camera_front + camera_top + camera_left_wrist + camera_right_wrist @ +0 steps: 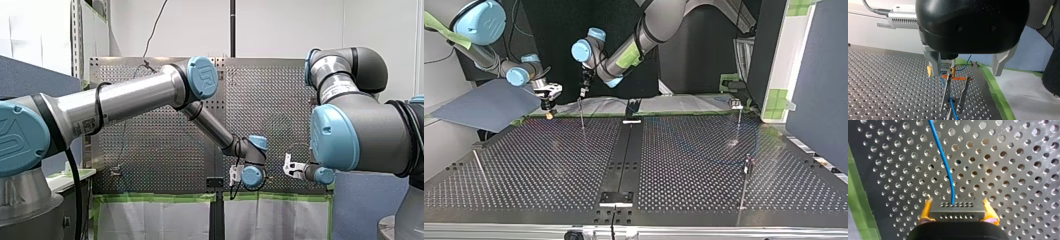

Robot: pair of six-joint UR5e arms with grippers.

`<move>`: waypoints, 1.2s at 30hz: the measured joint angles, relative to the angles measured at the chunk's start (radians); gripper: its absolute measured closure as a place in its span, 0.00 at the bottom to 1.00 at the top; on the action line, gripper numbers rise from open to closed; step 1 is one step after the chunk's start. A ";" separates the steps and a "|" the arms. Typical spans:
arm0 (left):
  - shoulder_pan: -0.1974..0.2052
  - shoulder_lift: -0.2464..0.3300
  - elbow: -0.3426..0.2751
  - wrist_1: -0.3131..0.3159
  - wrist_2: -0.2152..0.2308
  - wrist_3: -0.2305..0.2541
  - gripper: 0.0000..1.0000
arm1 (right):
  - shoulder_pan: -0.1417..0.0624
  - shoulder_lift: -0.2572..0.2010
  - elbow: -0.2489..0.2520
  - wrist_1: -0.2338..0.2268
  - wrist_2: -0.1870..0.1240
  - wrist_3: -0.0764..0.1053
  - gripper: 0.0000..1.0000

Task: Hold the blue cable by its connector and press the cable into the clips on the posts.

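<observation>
- My right gripper (957,208) was clamped on the grey connector (957,214), with a yellow pad (926,212) against each end.
- The blue cable (944,162) came out of the connector's holed face and led off over the perforated table (1010,170).
- Green tape (859,202) lay near the connector, along the table's edge.
- In the top view, that gripper hung low over the far edge, at the left.
- My left gripper (966,75) stood open, its metal fingers (1000,62) wide apart, above a thin post (946,92) with an orange clip (956,78).
- The cable dropped close beside that post. I could not tell whether it sat in the clip.
</observation>
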 joint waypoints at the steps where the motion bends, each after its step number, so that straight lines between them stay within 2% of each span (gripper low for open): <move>1: 0.000 0.000 0.000 0.000 0.000 0.000 0.01 | 0.000 0.000 0.000 0.000 0.000 0.000 1.00; 9: 0.000 0.001 -0.009 -0.002 -0.001 0.008 0.01 | 0.003 0.000 0.000 0.000 0.000 0.001 1.00; 13: -0.003 0.016 -0.040 0.001 -0.002 0.024 0.01 | 0.003 0.000 0.000 0.000 0.000 0.001 1.00; 18: -0.019 0.059 -0.088 0.037 0.005 0.021 0.01 | 0.003 0.000 0.000 0.000 0.000 0.002 1.00; 27: -0.039 0.140 -0.170 0.118 0.007 -0.045 0.01 | 0.003 0.000 0.000 0.000 0.001 0.002 1.00; 36: -0.033 0.231 -0.261 0.209 -0.065 -0.135 0.01 | 0.003 0.000 0.000 0.004 0.001 0.001 1.00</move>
